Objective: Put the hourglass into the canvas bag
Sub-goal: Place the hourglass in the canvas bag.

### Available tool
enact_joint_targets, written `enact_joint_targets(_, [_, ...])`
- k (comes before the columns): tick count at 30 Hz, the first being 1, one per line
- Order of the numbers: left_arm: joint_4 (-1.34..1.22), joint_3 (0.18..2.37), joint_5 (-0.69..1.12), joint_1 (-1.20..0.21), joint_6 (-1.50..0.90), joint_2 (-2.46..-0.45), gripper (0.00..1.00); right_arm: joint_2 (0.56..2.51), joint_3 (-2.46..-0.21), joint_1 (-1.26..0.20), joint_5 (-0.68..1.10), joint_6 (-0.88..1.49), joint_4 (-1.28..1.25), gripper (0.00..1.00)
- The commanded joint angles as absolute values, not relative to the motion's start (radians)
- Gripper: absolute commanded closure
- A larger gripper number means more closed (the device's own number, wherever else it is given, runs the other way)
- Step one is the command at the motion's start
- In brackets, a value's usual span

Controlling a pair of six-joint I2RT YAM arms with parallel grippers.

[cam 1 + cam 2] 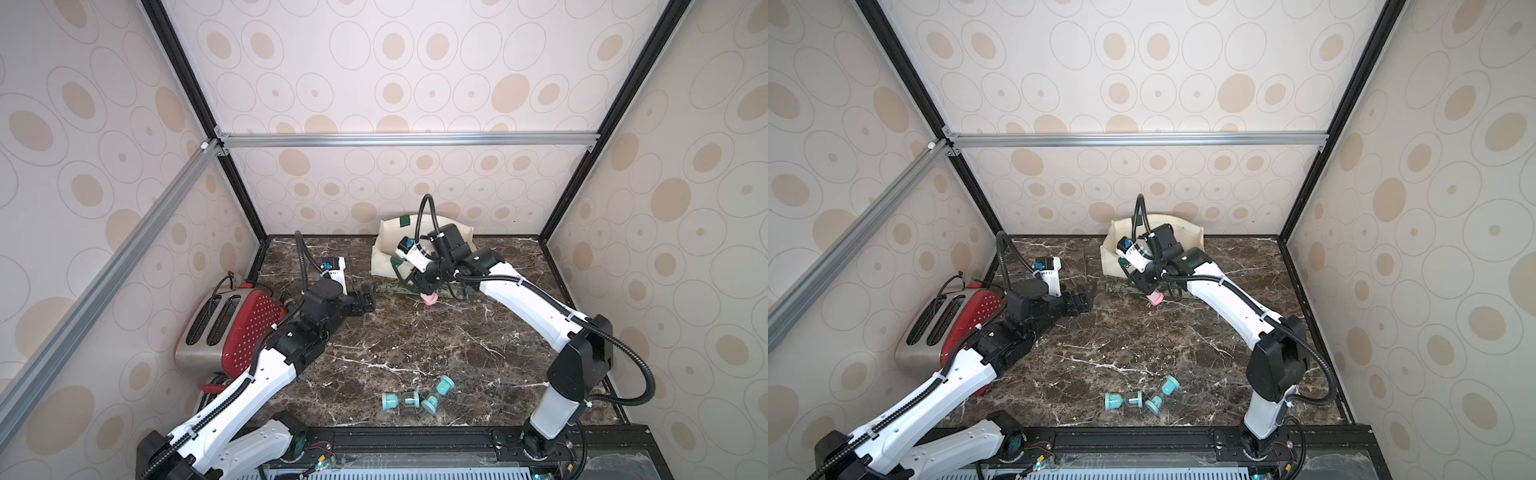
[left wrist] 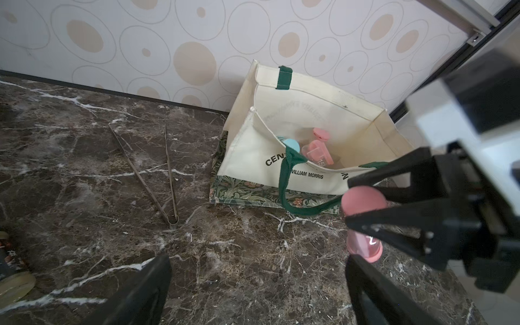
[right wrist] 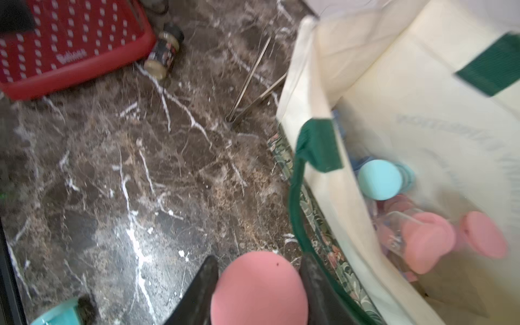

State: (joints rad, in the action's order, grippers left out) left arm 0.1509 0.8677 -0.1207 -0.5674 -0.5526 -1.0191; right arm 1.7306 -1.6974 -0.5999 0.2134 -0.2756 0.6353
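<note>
One pink hourglass (image 1: 429, 299), pinched round its waist by right gripper (image 3: 259, 261), high up, just on near side of canvas bag (image 2: 253, 157). Probably light, slick, breakable: grip best between caps, gently. Wide and empty, left gripper (image 2: 257, 261), left of bag.

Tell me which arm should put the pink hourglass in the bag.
Right. The right gripper holds the pink hourglass beside the bag; the left gripper is open, empty, farther off.
</note>
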Motion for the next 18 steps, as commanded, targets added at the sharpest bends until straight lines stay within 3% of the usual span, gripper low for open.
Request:
enact_joint_targets(1, [0.133,0.924,-0.083,-0.561,-0.531,-1.049,0.02,1.696,-1.763,-0.567,0.209,-0.186,0.626,0.82])
enact_joint_targets(10, [0.083,0.996,0.044,-0.563,-0.541,-1.163,0.03,1.762,-1.904,-0.470,0.047,-0.115,0.544,0.83])
enact_joint_targets(18, [0.026,1.013,0.048,-0.562,-0.545,-1.237,0.03,1.992,-2.096,-0.453,0.015,-0.235,0.600,0.86])
